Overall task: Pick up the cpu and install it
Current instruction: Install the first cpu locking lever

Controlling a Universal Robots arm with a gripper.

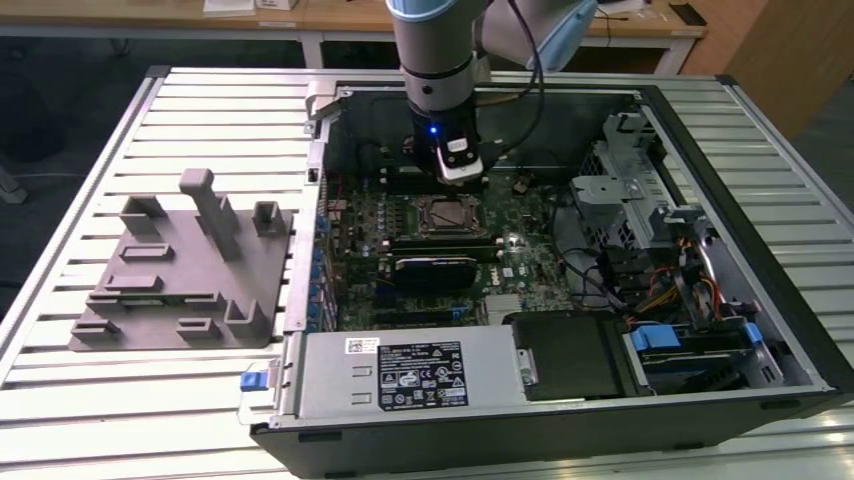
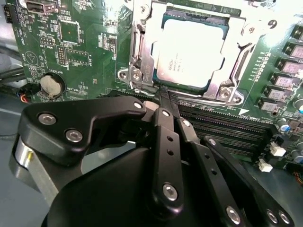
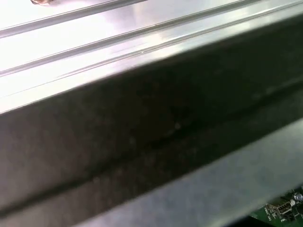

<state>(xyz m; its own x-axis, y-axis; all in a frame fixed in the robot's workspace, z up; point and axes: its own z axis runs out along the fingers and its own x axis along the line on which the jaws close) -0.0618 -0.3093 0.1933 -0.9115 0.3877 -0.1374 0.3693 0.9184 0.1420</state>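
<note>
Gripper state: in the second wrist view the gripper [image 2: 163, 94] is seen with its black fingers drawn together to a narrow tip, nothing being held between them.
Gripper place: in the exterior view it [image 1: 458, 172] is hung from the arm inside the open computer case [image 1: 787, 330], in the upper centre of the frame, just above the socket [image 1: 442, 214].
Cpu place: the cpu [image 2: 194, 52] is seated in the metal socket frame [image 2: 137, 56] on the green motherboard [image 2: 71, 47], in the upper centre of the second wrist view; its pale top is left uncovered.
Fixture: a grey fixture [image 1: 180, 270] is laid on the slatted table [image 1: 80, 200] at the exterior view's left, right beside the case.
Risk: the chip may be shifted or tilted if it is pressed off-centre by the closed tips; the socket contacts could be bent by such a push.
Hidden: the fingertip-to-board gap cannot be judged. The chip's far edge is plainly seen. Whether it lies fully flat cannot be told.
First wrist view: a blurred dark case wall [image 3: 151, 132] is seen, with pale slats behind it.
</note>
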